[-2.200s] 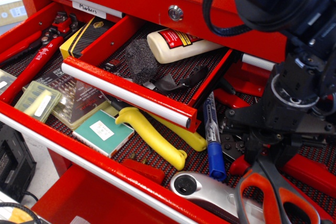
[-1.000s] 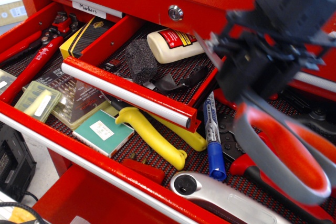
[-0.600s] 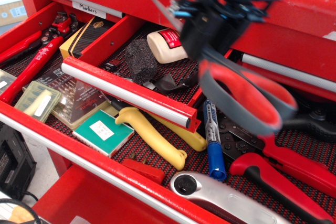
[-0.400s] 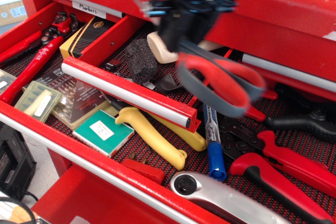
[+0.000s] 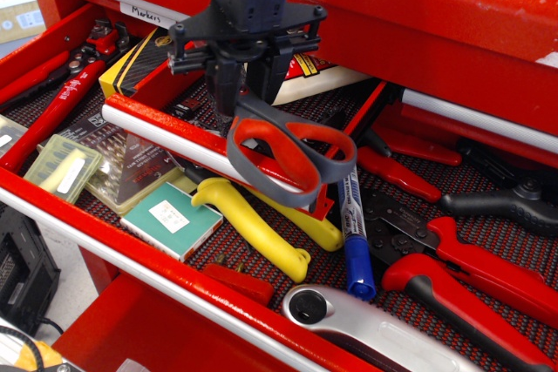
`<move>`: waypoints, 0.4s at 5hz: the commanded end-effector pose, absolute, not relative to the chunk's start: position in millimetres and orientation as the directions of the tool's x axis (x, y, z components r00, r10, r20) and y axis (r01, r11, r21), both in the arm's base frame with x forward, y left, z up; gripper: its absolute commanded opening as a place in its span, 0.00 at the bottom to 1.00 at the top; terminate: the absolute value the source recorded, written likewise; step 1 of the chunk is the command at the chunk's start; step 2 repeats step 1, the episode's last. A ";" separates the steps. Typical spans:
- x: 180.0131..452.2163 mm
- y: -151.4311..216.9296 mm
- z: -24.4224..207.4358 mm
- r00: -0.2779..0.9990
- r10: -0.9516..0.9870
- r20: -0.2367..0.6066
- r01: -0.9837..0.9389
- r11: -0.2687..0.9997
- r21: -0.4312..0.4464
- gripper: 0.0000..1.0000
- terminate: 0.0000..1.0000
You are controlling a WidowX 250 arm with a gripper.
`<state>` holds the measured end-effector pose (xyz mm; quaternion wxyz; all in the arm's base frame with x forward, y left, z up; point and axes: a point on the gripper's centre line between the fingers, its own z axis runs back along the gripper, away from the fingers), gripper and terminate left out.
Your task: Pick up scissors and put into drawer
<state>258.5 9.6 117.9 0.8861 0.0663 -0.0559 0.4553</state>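
I see my tool (image 5: pixel 237 84) hanging over the drawer (image 5: pixel 209 152), and it pinches the scissors (image 5: pixel 292 154) up near the blades. The big loops of the scissors hang down and toward me. They are in front of the silver bar of the drawer, up in the air. I cannot see the blades, because the tool hides them.

Inside the drawer, behind the tool, lies a white bottle (image 5: pixel 305 80) with a red label. A dark rough block (image 5: pixel 202 93) is hidden behind the tool.

In the wider tray below, a yellow handle (image 5: pixel 257 228) lies just under the loops. A blue marker (image 5: pixel 356 237) lies right beside it. Red pliers (image 5: pixel 466 276) rest farther right. On the left I see a green box (image 5: pixel 170 218) and a clear case (image 5: pixel 65 165).
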 end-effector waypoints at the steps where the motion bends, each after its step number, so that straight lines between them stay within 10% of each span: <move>1: 265.9 12.0 122.6 0.652 0.740 0.166 -0.751 0.660 0.009 1.00 1.00; 2: 265.9 12.0 122.6 0.652 0.740 0.166 -0.751 0.660 0.009 1.00 1.00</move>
